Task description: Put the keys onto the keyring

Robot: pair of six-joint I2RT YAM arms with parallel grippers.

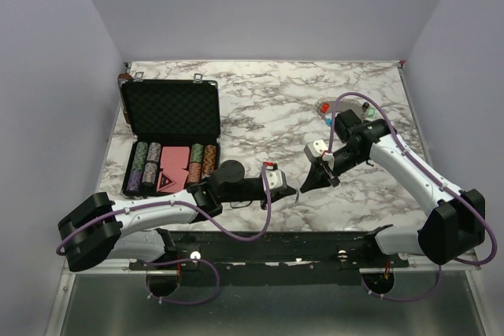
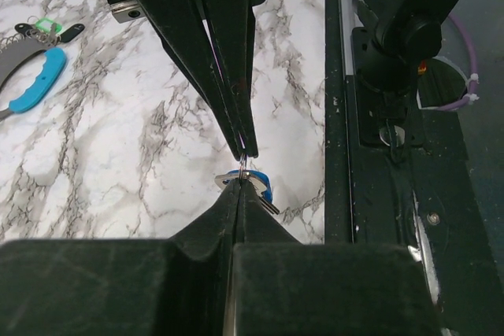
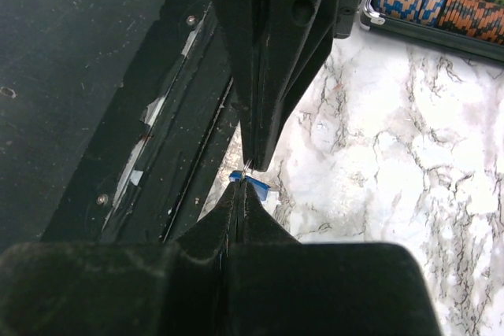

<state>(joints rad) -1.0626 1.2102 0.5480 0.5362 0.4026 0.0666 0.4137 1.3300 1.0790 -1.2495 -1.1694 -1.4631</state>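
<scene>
Top external: both arms meet tip to tip over the near-centre of the surface point(image 1: 260, 100), just fwd of their bases
Left pincer point(image 1: 293, 192): jaws all but together, only a thin slit; thin wire ring looks clamped at the tip, blue key hanging from it, blue head out one side, metal out the other
Right pincer point(image 1: 309, 184): jaws pressed tight; tip sits at the small wire loop on the key, can't tell if it pinches it
Blue key loc: where the two tips meet, near front edge of surface, hanging from keyring; lifted
Keyring point(image 2: 38, 84): thin metal ring, held up between the two tips
Green key point(image 2: 45, 24): on surface; threaded or not, can't tell
Red key point(image 1: 323, 106): tiny red spot well apart from keyring, too small for detail
Progress: under way, my est. Blue key in hand, hangs on keyring; others threaded or not, can't tell. Left to do: thread any key not yet on it
</scene>
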